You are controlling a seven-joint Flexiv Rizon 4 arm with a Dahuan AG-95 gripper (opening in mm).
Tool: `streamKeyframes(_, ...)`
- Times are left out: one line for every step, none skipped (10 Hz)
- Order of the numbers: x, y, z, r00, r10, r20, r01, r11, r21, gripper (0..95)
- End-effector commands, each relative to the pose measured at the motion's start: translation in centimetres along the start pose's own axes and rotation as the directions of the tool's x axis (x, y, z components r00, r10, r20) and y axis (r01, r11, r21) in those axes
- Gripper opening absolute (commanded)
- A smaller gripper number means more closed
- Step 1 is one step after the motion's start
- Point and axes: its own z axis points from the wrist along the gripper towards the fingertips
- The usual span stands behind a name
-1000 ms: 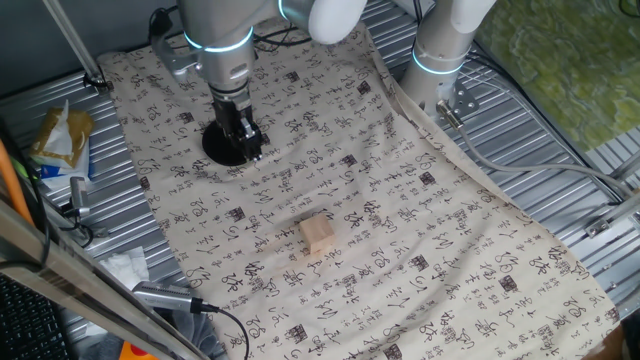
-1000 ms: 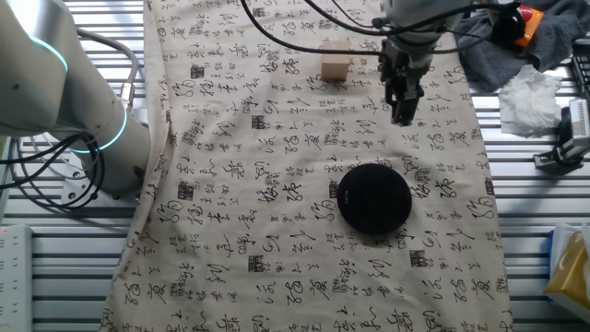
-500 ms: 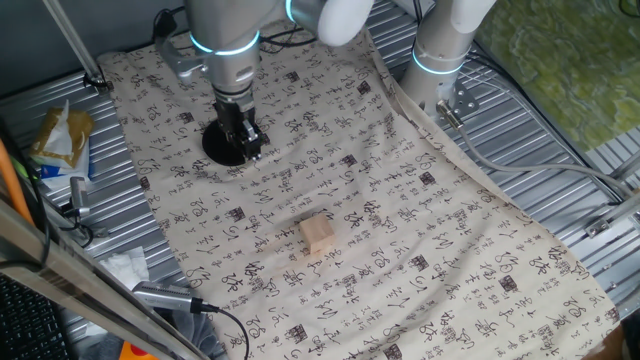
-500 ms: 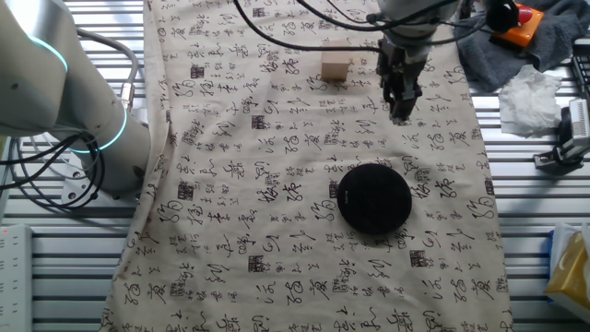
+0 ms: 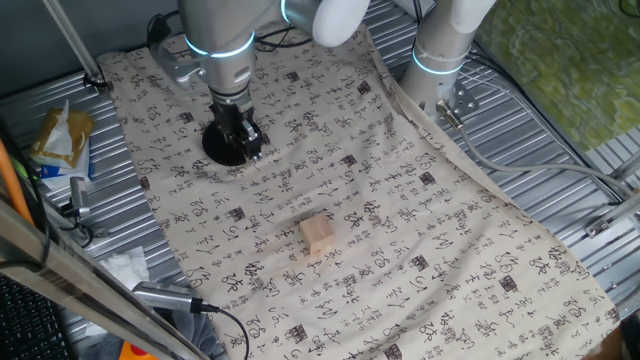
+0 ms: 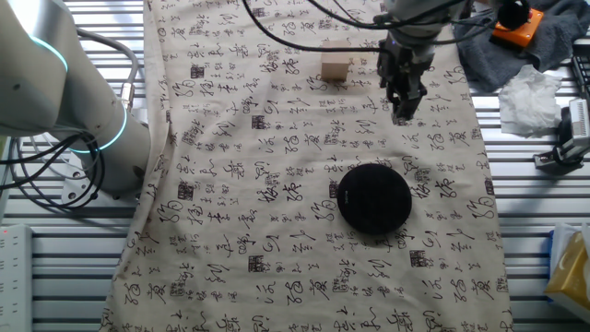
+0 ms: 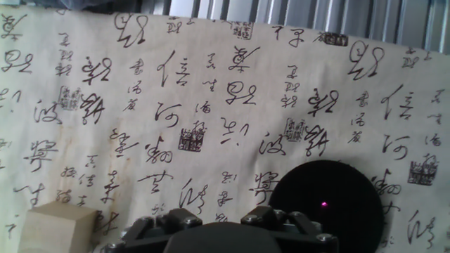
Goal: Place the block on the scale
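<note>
The block is a small tan wooden cube that lies on the patterned cloth. It also shows in the other fixed view and at the lower left of the hand view. The scale is a flat black disc on the cloth. My hand partly covers it in one fixed view, and it shows at the lower right of the hand view. My gripper hangs above the cloth between the block and the scale, touching neither. Its fingers look partly open and empty in one fixed view.
The cloth covers the middle of a ribbed metal table. A second robot base stands at the cloth's edge. Cables, a white tissue, a grey cloth with an orange item and a packet of tissues lie along the sides.
The gripper has only closed a little above the cloth. The block and the scale have not moved.
</note>
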Motion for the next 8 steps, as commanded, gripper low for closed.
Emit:
streamKeyframes(0.13, -0.03, -0.02, 1.000, -0.028, -0.001, 0.028, 0.999, 0.016, 57.0)
streamKeyframes(0.13, -0.03, -0.02, 0.999, -0.034, -0.001, 0.034, 0.999, 0.015, 57.0)
streamKeyframes(0.13, -0.03, -0.02, 1.000, -0.020, -0.007, 0.020, 1.000, 0.012, 57.0)
streamKeyframes(0.13, -0.03, -0.02, 1.000, -0.019, -0.012, 0.019, 1.000, 0.014, 57.0)
streamKeyframes(0.13, -0.03, -0.02, 1.000, -0.015, -0.014, 0.015, 1.000, 0.018, 57.0)
streamKeyframes(0.13, -0.03, -0.02, 1.000, -0.021, -0.012, 0.021, 1.000, 0.021, 57.0)
streamKeyframes(0.13, -0.03, -0.02, 0.999, -0.030, -0.012, 0.030, 0.999, 0.018, 57.0)
streamKeyframes(0.13, -0.03, -0.02, 0.999, -0.049, -0.013, 0.049, 0.999, 0.014, 57.0)
